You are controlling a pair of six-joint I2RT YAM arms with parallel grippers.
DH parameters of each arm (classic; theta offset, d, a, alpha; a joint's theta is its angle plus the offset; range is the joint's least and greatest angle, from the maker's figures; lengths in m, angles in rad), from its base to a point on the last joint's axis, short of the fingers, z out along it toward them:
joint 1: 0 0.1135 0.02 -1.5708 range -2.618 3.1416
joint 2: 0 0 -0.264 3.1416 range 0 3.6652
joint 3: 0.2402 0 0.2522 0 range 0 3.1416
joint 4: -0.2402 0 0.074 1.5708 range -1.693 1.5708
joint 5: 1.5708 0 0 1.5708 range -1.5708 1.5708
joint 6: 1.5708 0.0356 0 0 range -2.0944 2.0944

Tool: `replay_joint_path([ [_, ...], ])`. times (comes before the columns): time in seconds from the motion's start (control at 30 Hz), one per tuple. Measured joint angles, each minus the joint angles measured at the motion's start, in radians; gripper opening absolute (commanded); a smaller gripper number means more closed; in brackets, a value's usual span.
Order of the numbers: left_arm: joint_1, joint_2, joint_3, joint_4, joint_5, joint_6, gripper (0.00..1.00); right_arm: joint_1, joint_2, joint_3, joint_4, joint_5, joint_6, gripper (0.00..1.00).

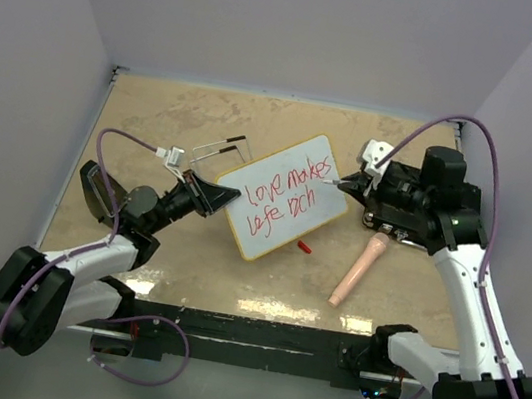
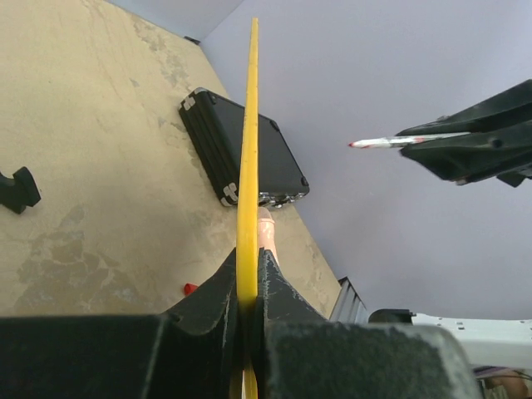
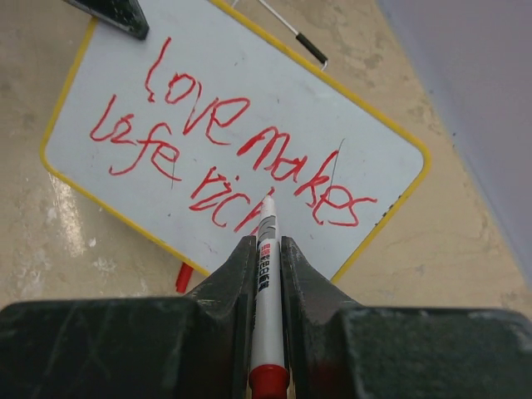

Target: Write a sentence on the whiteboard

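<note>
As my left gripper (image 2: 247, 276) clenches on the thin yellow rim of the whiteboard (image 3: 370, 141), I hold the board edge-on, rising straight ahead of those jaws and tipped up off the tan table (image 1: 158, 112). My right gripper (image 3: 266, 249) is clamped on a white marker (image 3: 266, 291), whose tip juts just past the fingertips and points at the board face directly in front of them. From my left wrist, that tip shows off to the right of the rim, apart from the board. Ahead of my right jaws, the sentence (image 3: 249, 148) runs in red across the white face in two lines, "love makes" on the line farther from those jaws and "life rich" on the nearer, with the marker tip over the last word. A small red cap (image 1: 305, 248) lies on the table just off the board's near edge, low and left of my right jaws. Beyond my left jaws, past the rim, sits a black case (image 2: 270, 162), and a pale pink handle-shaped object (image 1: 356, 272) lies between it and those jaws. A thin wire stand (image 1: 222, 146) juts from behind the board near my left jaws, beside the board's far corner.
</note>
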Motion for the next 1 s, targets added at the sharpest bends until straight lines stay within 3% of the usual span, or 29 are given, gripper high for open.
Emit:
replay_joint_path([
  [0.27, 0.069, -0.091, 0.033, -0.179, 0.076, 0.162, 0.0, -0.158, -0.07, -0.091, 0.073, -0.233, 0.037, 0.0],
  [0.57, 0.131, -0.194, 0.252, -0.504, 0.185, 0.479, 0.0, -0.175, -0.097, -0.112, 0.061, -0.353, 0.003, 0.0],
  [0.83, 0.274, -0.118, 0.47, -0.623, 0.343, 0.652, 0.0, -0.175, -0.131, -0.137, 0.041, -0.4, -0.027, 0.0],
  [1.0, 0.385, -0.042, 0.499, -0.614, 0.428, 0.688, 0.0, -0.175, -0.142, -0.146, 0.038, -0.404, -0.031, 0.0],
])
